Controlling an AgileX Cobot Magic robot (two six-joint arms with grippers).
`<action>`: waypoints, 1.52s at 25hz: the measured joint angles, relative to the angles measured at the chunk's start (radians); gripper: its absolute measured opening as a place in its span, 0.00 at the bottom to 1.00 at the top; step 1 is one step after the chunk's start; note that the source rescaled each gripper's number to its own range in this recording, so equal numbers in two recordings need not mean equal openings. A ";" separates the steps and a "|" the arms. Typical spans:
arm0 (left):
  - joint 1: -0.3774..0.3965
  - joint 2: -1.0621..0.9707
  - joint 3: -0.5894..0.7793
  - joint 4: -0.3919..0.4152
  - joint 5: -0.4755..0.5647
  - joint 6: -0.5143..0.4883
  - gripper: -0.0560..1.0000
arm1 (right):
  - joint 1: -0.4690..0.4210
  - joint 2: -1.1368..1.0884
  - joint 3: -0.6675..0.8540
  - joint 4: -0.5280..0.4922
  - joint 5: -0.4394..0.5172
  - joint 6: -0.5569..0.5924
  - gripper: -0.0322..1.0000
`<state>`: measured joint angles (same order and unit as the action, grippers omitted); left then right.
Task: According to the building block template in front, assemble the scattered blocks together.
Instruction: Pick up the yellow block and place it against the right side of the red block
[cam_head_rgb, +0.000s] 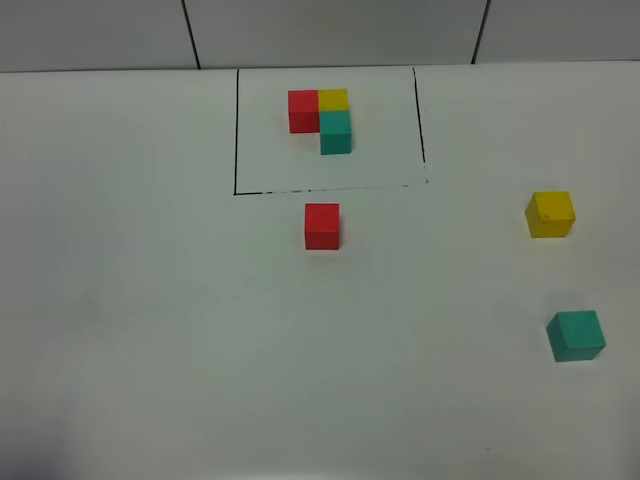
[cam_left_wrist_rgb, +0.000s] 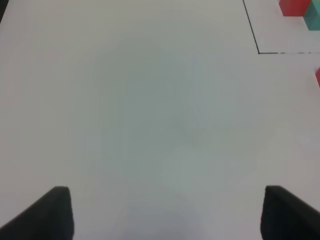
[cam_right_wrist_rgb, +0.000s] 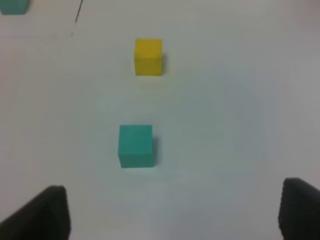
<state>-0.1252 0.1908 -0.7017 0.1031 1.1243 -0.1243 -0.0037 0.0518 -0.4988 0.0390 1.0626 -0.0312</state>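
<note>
The building block template (cam_head_rgb: 322, 118) is an L of red, yellow and teal cubes inside a black drawn rectangle at the back. A loose red cube (cam_head_rgb: 322, 226) sits just in front of the frame. A loose yellow cube (cam_head_rgb: 550, 214) and a loose teal cube (cam_head_rgb: 576, 335) lie at the right. Neither arm shows in the exterior view. My left gripper (cam_left_wrist_rgb: 167, 215) is open and empty over bare table; the template's corner (cam_left_wrist_rgb: 295, 6) and a sliver of the red cube (cam_left_wrist_rgb: 318, 76) show. My right gripper (cam_right_wrist_rgb: 175, 215) is open and empty, with the teal cube (cam_right_wrist_rgb: 135, 145) just ahead and the yellow cube (cam_right_wrist_rgb: 148, 56) beyond.
The white table (cam_head_rgb: 150, 330) runs to a grey panelled wall (cam_head_rgb: 330, 30) at the back. The frame's black line (cam_left_wrist_rgb: 252, 30) shows in the left wrist view. A teal piece of the template (cam_right_wrist_rgb: 12, 6) shows at the edge of the right wrist view.
</note>
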 joint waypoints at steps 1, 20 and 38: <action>0.000 -0.020 0.014 -0.009 0.000 0.013 0.95 | 0.000 0.000 0.000 0.000 0.000 0.000 0.74; 0.000 -0.187 0.197 -0.113 -0.078 0.087 0.94 | 0.000 0.000 0.000 0.001 0.000 0.000 0.74; 0.000 -0.196 0.197 -0.136 -0.078 0.116 0.94 | 0.000 0.000 0.000 0.006 0.000 0.000 0.74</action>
<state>-0.1252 -0.0048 -0.5043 -0.0325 1.0465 -0.0088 -0.0037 0.0518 -0.4988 0.0451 1.0626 -0.0312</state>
